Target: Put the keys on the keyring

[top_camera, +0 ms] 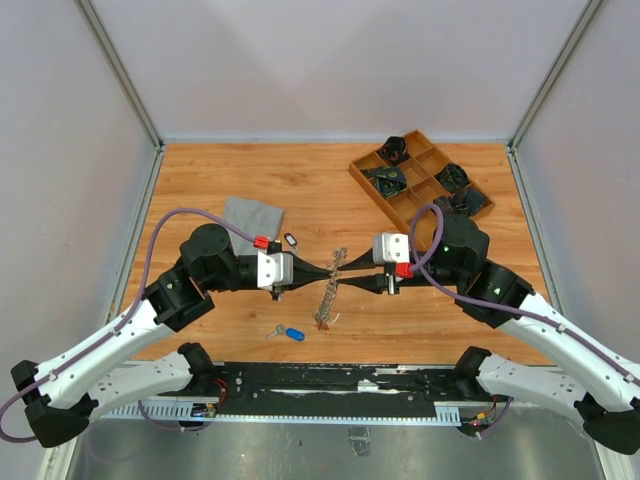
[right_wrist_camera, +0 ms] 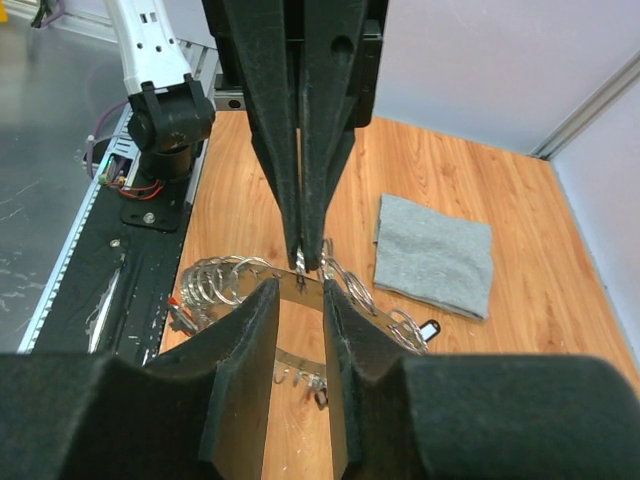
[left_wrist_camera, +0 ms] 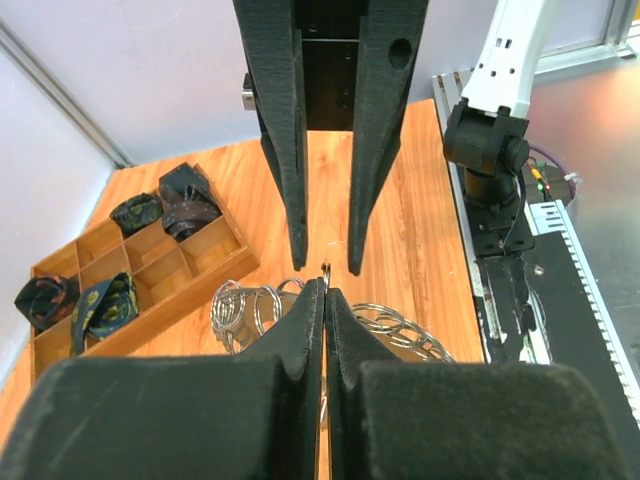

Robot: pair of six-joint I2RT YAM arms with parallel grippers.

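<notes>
The left gripper (left_wrist_camera: pixel 325 290) is pressing its fingers together and is pinching the thin wire of the keyring (top_camera: pixel 327 293). The right gripper (right_wrist_camera: pixel 298 290) is facing it with its fingers spread, and a piece of the ring is lying between them. The keyring is held up in the air over the middle of the bench (top_camera: pixel 230 170), between both grippers. A blue-tagged key (top_camera: pixel 292 334) is lying near the front edge. A grey cloth (top_camera: pixel 252 215) and a wooden tray (top_camera: pixel 428 160) are lying further back.

Readable text, labels, numbers: none. The keys (top_camera: pixel 274 331) carry plastic tags (top_camera: pixel 293 335) too small to show lettering.
</notes>
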